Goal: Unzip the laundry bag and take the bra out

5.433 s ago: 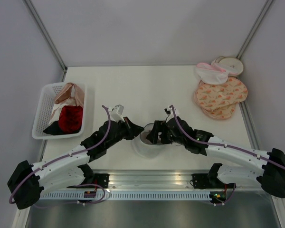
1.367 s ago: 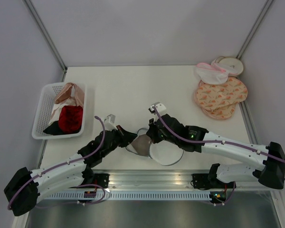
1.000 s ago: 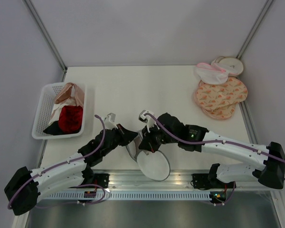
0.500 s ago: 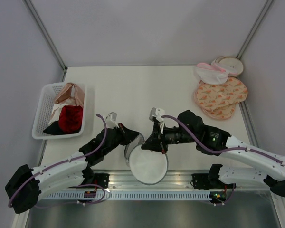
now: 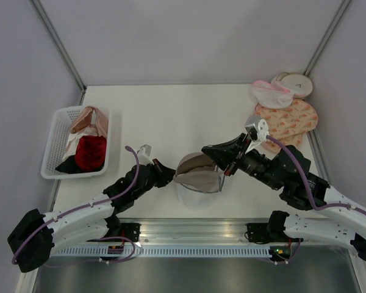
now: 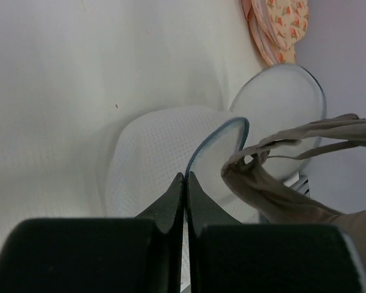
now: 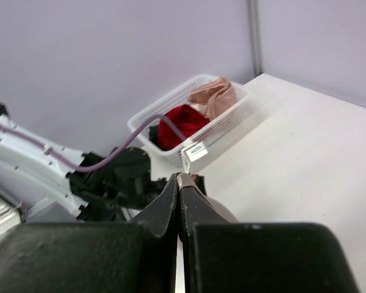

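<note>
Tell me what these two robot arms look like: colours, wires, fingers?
The left arm and right arm match: white tube-shaped sections linked by chunky black joints, with black bases. A thin purple cable runs loosely along the outside of each. The left gripper and right gripper each have two black wedge-shaped fingers tapering to narrow tips.

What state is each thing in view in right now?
laundry bag: open, on the table, rim pinched by the left pincer.
bra: held up over the bag's opening by the right pincer.
left pincer: shut on the bag's wire rim.
right pincer: shut on the bra.
white basket: upright, holding garments.
peach patterned rounds: stacked flat.
mesh pouch with pink trim: crumpled; zip unreadable.
</note>
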`<state>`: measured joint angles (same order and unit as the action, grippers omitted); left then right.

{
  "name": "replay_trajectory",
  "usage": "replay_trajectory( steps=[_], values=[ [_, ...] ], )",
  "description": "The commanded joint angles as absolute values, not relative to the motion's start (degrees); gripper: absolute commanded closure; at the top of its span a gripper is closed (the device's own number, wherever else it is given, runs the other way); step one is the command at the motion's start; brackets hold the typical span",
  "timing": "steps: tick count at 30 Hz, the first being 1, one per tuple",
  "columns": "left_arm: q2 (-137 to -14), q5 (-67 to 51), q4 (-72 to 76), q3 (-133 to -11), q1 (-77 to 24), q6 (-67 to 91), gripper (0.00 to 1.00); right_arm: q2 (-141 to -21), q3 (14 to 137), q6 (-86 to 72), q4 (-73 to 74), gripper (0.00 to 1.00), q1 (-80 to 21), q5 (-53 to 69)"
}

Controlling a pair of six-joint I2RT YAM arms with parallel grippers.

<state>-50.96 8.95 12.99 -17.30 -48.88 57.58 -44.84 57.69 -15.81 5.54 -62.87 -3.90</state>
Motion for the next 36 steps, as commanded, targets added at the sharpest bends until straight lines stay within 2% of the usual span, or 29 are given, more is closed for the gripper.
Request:
replay_trajectory(
  steps=[1, 7, 10, 12, 15, 16, 17, 19, 22, 26, 30, 36],
  values=[
    [-50.63, 10.11, 14.68, -16.61, -48.78, 58.45, 0.98, -44.47, 60.47, -16.44, 4.74, 1.00, -62.84, -14.31],
    [-50.62, 10.64, 13.80, -17.40, -48.87, 57.57, 0.98, -43.76, 65.19, -12.58, 5.97, 1.00, -62.84, -29.43],
    [-50.19, 10.11, 12.14, -19.07, -48.87, 55.99, 0.98, -48.07, 70.73, -10.55, 10.36, 1.00, -62.75, -28.04],
    [-49.49, 10.19, 9.76, -21.09, -48.87, 54.85, 0.94, -50.36, 72.33, -9.41, 11.69, 1.00, -62.75, -28.47],
    [-46.68, 10.81, 8.62, -22.85, -48.87, 51.69, 0.63, -51.76, 73.82, -7.91, 11.77, 1.00, -62.75, -29.53],
    [-44.67, 11.16, 8.18, -23.90, -48.87, 49.59, 0.36, -52.90, 75.13, -7.48, 12.65, 1.00, -62.84, -28.84],
    [-43.87, 11.42, 7.74, -24.52, -48.87, 48.44, 0.25, -53.52, 75.84, -7.30, 13.18, 1.00, -62.84, -28.83],
    [-42.20, 11.95, 6.60, -25.92, -48.87, 44.49, 0.12, -54.75, 77.07, -6.68, 13.97, 1.00, -62.84, -27.34],
    [-39.82, 10.73, 6.94, -28.12, -48.87, 40.18, 0.00, -57.21, 78.66, -6.42, 15.55, 1.00, -62.75, -24.71],
    [-37.18, 0.28, 15.45, -26.90, -48.87, 34.11, 0.00, -58.71, 79.54, -7.03, 16.35, 1.00, -62.67, -24.17],
    [-37.44, -8.33, 16.79, -27.51, -48.96, 29.98, 0.00, -60.99, 81.12, -9.05, 16.79, 1.00, -62.58, -24.43],
    [-34.73, -10.46, 15.65, -26.99, -49.92, 23.30, 0.00, -67.84, 84.81, -10.11, 18.19, 1.00, -62.49, -23.56]
  ],
)
